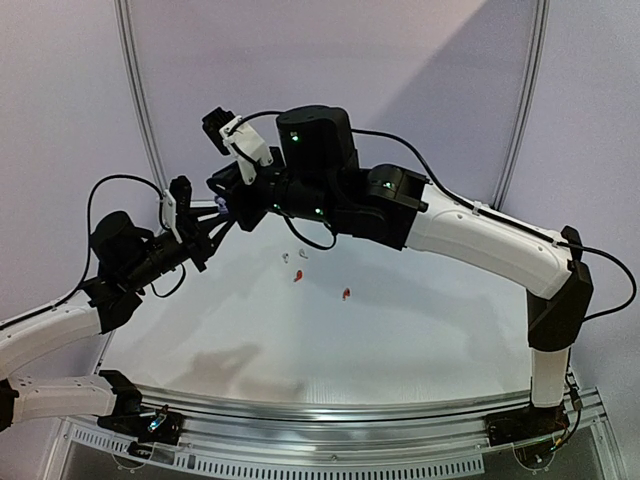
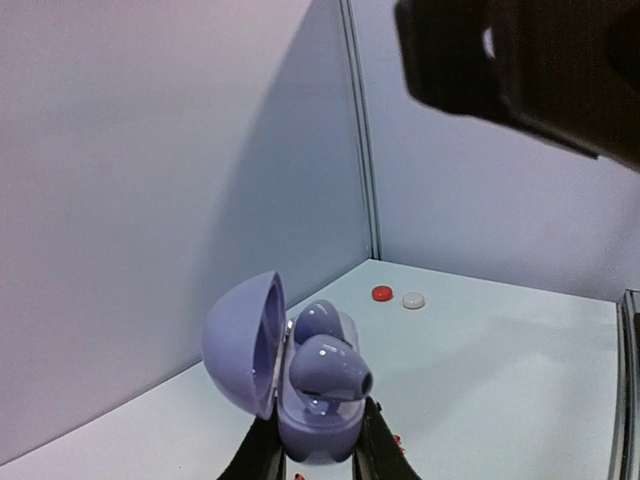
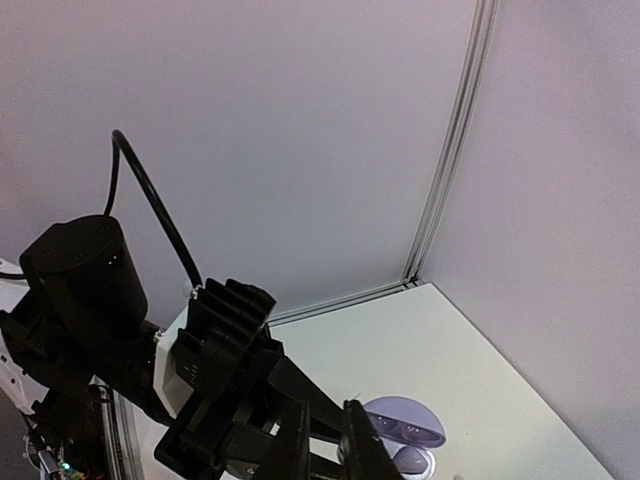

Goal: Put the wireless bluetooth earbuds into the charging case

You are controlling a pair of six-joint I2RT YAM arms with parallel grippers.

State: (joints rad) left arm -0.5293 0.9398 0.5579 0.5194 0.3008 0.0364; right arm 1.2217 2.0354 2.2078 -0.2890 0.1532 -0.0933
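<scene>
My left gripper (image 2: 315,435) is shut on the base of an open bluish-lilac charging case (image 2: 318,440), lifted off the table, with its lid (image 2: 240,345) swung up to the left. Two lilac earbuds lie in it: one deep in its seat (image 2: 318,320), the nearer one (image 2: 330,370) sitting high and tilted. My right gripper (image 3: 327,420) is slightly open with nothing visible between its fingers, just above and beside the case (image 3: 405,432). In the top view the two grippers (image 1: 212,232) (image 1: 228,198) meet left of centre. Two red earbuds (image 1: 297,277) (image 1: 346,293) and white earbuds (image 1: 285,257) lie on the table.
A small red round case (image 2: 381,293) and a white one (image 2: 413,299) sit near the table's far corner. Booth walls close in at the back and left. The right arm's body (image 2: 540,60) hangs over the top right of the left wrist view.
</scene>
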